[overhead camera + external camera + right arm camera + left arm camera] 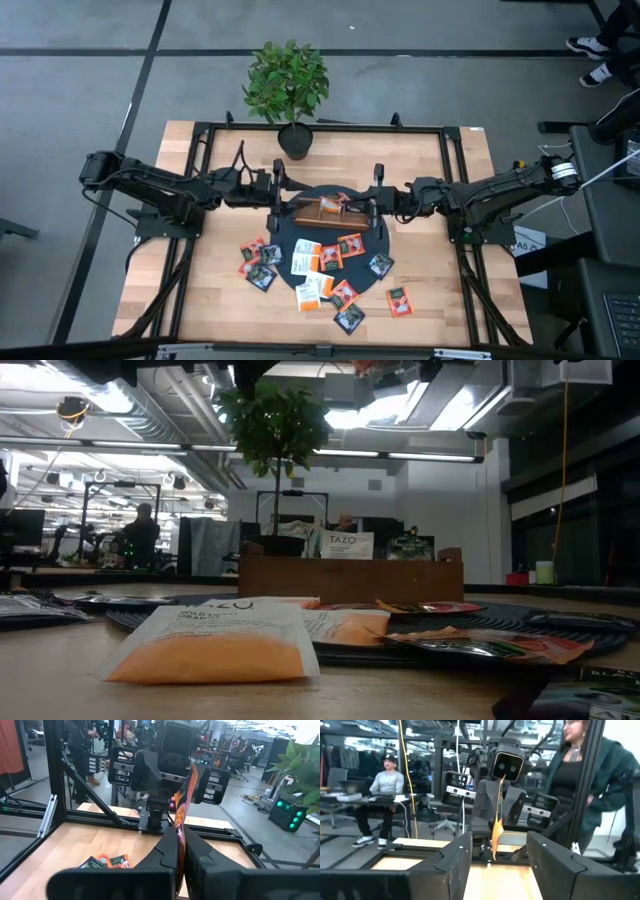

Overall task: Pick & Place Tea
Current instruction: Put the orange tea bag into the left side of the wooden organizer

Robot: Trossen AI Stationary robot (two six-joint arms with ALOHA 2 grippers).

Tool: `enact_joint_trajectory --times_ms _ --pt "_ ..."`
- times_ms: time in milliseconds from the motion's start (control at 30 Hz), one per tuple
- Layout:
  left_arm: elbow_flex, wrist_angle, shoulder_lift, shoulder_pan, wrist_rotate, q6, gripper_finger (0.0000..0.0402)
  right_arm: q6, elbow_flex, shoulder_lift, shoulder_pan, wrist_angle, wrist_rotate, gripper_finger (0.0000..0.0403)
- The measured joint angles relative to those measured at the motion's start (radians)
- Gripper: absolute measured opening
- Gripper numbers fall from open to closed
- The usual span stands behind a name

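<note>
Closest to the low camera lies a flat orange tea sachet (215, 645) on the light wooden bench (215, 305). From my station, the left tool (283, 190) stands wide and empty beside the long brown wooden tray (327, 213). The right tool (372, 199) pinches an orange sachet (181, 807) upright over that tray. Most sachets (320, 275) remain scattered, so I judge the sorting barely begun.

Scattered sachets (322, 275) crowd the mat; several spill onto the tabletop (440, 310)
</note>
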Motion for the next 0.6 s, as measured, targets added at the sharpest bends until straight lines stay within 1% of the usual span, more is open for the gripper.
enact_joint_trajectory --times_ms 167,400,600 --pt "0.005 0.013 0.047 0.0 -0.009 -0.033 0.0185 -0.003 0.0 0.0 0.0 0.005 -0.001 0.0012" --pt "0.089 0.019 0.148 0.0 -0.005 -0.007 0.0186 0.0 0.0 0.0 0.0 0.006 -0.001 0.0012" --pt "0.114 0.029 0.163 0.0 0.046 0.004 0.0186 0.0 0.0 0.0 0.0 -0.002 -0.001 0.0012"
